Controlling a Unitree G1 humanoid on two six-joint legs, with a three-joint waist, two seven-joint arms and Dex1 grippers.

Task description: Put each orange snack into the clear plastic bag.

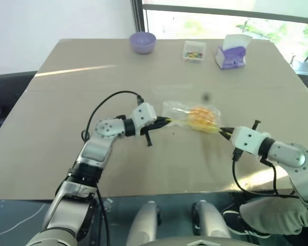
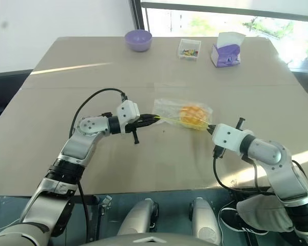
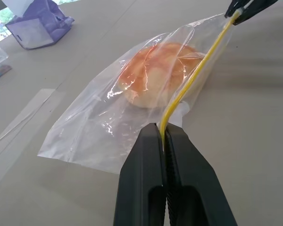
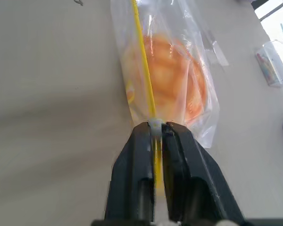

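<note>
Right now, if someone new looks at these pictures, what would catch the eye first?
The clear plastic bag in the middle of the table, with the orange bun already inside it. The left gripper and the right gripper each pinch one end of its yellow seal strip. A purple bowl stands at the far edge.
</note>
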